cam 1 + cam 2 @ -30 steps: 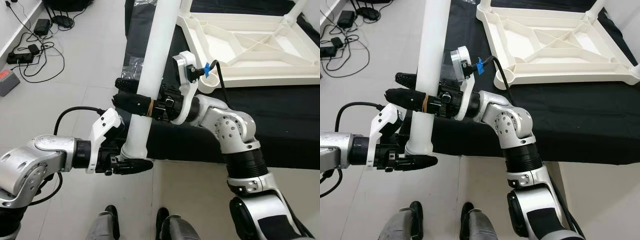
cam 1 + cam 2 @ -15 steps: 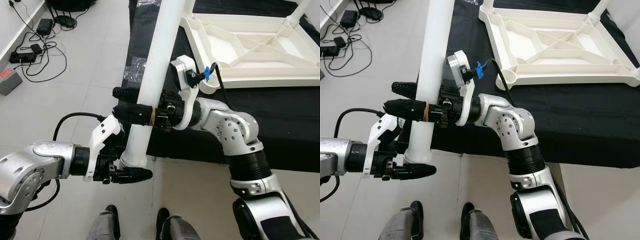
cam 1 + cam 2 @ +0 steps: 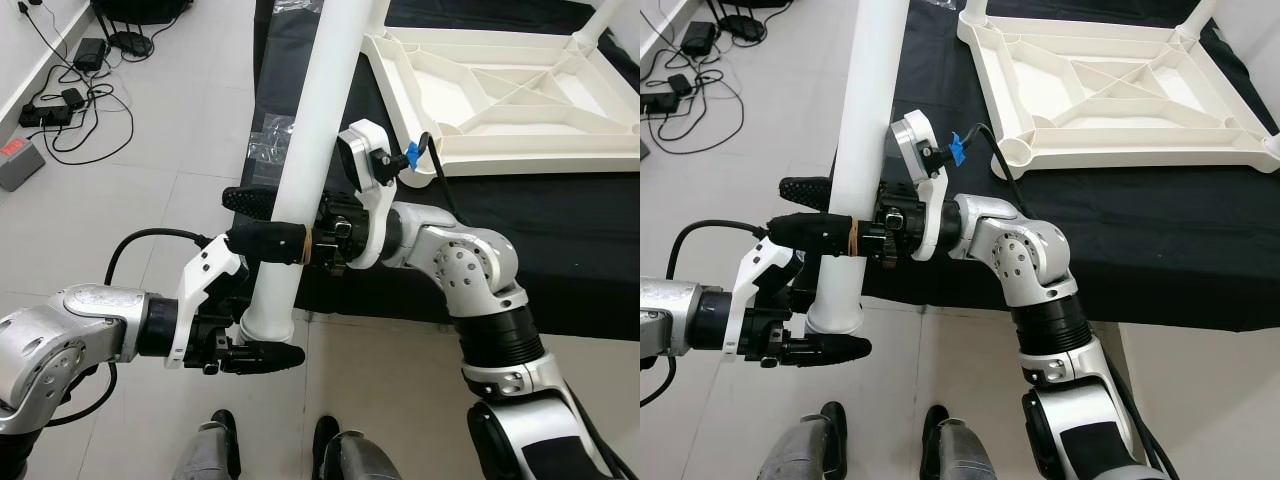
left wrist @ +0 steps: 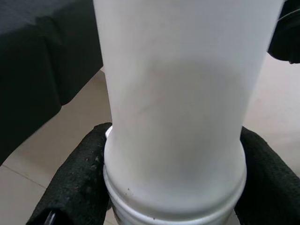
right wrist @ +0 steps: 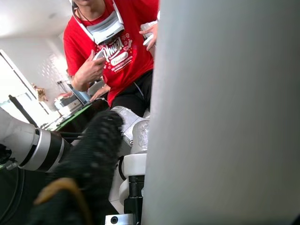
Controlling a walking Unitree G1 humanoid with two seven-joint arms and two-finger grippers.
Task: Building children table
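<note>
A long white table leg (image 3: 312, 150) stands nearly upright in front of me, held by both grippers. My left gripper (image 3: 262, 338) is shut on its lower end, with black fingers (image 4: 75, 180) pressed on either side of the tube (image 4: 178, 108). My right gripper (image 3: 266, 220) is shut on the leg higher up, one finger in front of it and one behind. The white table top (image 3: 540, 160) lies upside down on a black-covered surface (image 3: 570, 250) to the right, its near corner socket (image 3: 1012, 150) just behind my right wrist.
Cables and power bricks (image 3: 70, 95) lie on the tiled floor at the far left. A clear plastic bag (image 3: 272, 135) rests on the black cover. Another leg (image 3: 597, 22) stands in the table top's far corner. A person in a red shirt (image 5: 119, 51) is nearby.
Both grippers and the leg's lower end have moved a little toward me, and the right gripper has shifted slightly left along with the leg.
</note>
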